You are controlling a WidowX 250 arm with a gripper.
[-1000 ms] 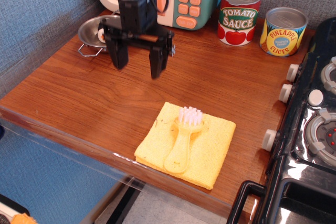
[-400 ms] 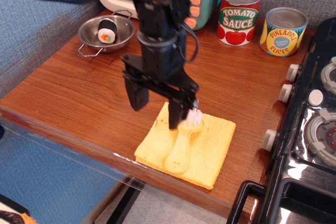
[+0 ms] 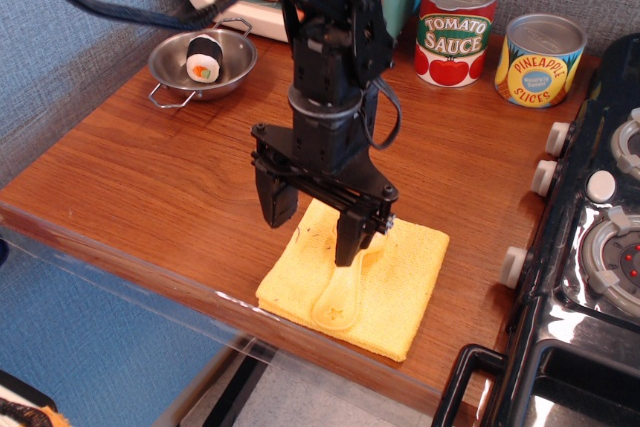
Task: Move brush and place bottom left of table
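Our gripper [image 3: 315, 230] hangs spread wide above the brush [image 3: 343, 297], gripping nothing. The brush lies on the yellow cloth [image 3: 405, 287] near the table's [image 3: 150, 187] front edge; we judge pickup and placement undone.

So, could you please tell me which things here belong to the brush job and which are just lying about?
Job: brush, table, gripper.

Lying about: yellow cloth, pan with sushi roll, tomato sauce can, pineapple can, toy stove.
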